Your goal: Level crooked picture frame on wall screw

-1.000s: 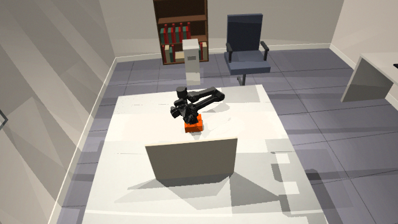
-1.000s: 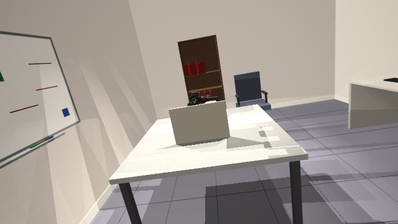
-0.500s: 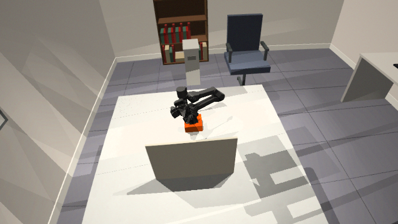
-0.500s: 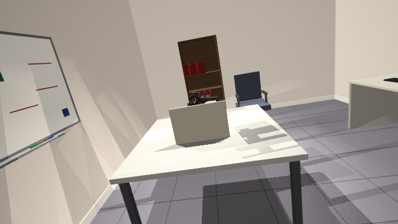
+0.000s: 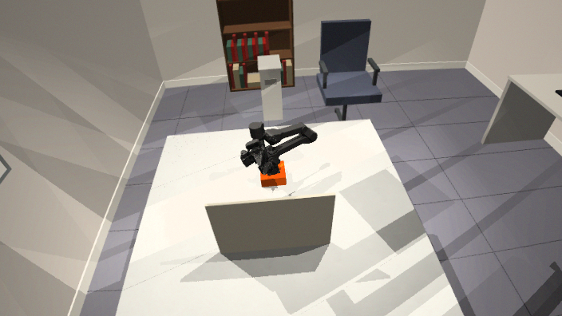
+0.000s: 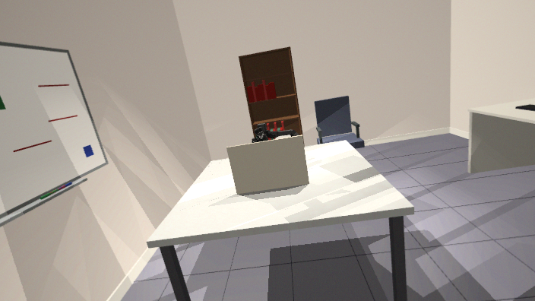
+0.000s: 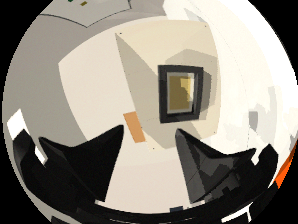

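The picture frame [image 7: 163, 95] has a dark border around a gold picture and hangs on the front of the upright beige panel [image 7: 170, 42] [image 5: 271, 227] [image 6: 270, 165]. In the wrist view it looks turned a little clockwise against the panel's edges, its left side higher, though the lens bends the lines. My gripper [image 7: 150, 128] is open and empty. Its fingertips show below the frame, apart from it. The screw and the notched strip are hidden. The top and exterior views see only the panel's back.
The panel stands on the white table [image 5: 180, 179] [image 6: 190, 224]. The black arm [image 5: 295, 132] rises by an orange block [image 5: 273, 180] behind it. An orange patch [image 7: 134, 127] shows by the panel's lower left edge. Behind the table stand a white pedestal [image 5: 272, 100] and a blue chair [image 5: 346, 48].
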Robot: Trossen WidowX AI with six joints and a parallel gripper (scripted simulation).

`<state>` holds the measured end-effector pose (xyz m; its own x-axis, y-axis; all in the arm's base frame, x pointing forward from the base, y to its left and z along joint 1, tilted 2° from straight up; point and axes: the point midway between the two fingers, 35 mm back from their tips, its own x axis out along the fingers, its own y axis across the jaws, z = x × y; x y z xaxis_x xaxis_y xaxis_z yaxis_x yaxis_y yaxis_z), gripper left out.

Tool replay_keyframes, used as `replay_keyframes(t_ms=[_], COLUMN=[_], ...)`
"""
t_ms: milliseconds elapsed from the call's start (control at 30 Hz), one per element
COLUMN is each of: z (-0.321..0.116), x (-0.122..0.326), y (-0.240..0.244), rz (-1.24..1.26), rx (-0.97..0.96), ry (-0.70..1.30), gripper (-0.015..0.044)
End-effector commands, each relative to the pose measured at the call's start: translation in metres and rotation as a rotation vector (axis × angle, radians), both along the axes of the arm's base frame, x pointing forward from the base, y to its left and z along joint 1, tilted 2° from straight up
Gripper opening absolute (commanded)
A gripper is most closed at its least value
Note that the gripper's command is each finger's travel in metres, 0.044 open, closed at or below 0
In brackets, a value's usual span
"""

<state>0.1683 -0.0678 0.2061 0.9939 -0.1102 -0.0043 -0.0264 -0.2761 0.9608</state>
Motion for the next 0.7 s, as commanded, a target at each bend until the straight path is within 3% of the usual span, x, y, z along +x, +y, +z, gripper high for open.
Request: replay_keyframes(t_ms=[0,667], z=[0.0,-0.005], x=[0.0,0.013], y=[0.001,-0.007], rz=[0.005,-0.013], rx=[-0.006,-0.029], ry=[-0.001,0.004], gripper=[0.026,0.026])
